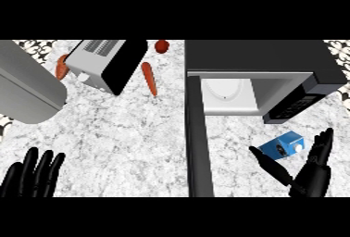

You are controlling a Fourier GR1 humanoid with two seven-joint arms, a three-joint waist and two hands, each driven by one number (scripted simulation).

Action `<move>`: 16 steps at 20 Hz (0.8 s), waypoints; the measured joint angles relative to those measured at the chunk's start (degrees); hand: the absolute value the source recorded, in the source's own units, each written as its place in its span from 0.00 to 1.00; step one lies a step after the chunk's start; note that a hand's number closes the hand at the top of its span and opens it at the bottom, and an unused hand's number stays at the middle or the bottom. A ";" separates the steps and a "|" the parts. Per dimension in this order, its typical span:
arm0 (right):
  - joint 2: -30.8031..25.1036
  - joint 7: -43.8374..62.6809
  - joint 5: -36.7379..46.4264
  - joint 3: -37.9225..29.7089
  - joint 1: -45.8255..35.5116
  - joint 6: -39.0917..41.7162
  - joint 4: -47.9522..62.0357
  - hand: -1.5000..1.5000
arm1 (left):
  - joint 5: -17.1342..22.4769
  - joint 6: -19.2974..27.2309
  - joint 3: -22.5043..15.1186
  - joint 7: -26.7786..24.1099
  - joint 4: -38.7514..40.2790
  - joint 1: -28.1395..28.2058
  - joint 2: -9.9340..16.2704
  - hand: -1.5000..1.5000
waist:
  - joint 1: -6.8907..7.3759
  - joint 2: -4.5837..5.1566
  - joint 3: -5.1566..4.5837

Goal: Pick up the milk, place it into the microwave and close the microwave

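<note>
1. Two robot hands sit at the bottom of your frame: the left robot hand rests at lower left, fingers straight and close together, holding nothing.
2. Your right robot hand at lower right has thumb and fingers spread wide apart, empty.
3. You'll find the blue milk carton lying on the marble worktop, between that thumb and those fingers, right of centre.
4. Above it, the microwave stands open, its door running down the frame's middle.
5. Upper left shows you a toaster and a carrot.
</note>
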 measured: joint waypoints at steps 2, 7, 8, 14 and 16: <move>0.10 -3.67 -2.27 -1.75 -1.07 1.05 3.62 0.00 | -0.78 0.48 -0.80 -0.36 0.29 0.10 -0.20 0.00 | 0.02 0.00 0.00; 0.15 -13.18 -9.78 -5.52 -2.41 5.25 11.49 0.00 | -1.43 0.90 -1.86 -1.21 0.29 1.30 0.10 0.00 | 0.06 0.01 0.01; 0.18 -15.20 -11.00 -6.46 -2.99 6.03 13.62 0.00 | -1.65 1.03 -2.10 -0.92 -0.39 1.79 0.33 0.00 | 0.09 0.01 0.00; -1.17 -22.88 -15.82 -9.90 -4.84 9.64 22.58 0.00 | -2.55 1.96 -3.10 -1.09 -0.68 2.49 0.95 0.00 | 0.11 0.02 0.01; -1.85 -25.67 -16.94 -11.86 -7.03 11.19 27.37 0.00 | -2.02 1.98 -2.43 -1.60 0.05 1.97 1.17 0.00 | 0.13 0.04 0.00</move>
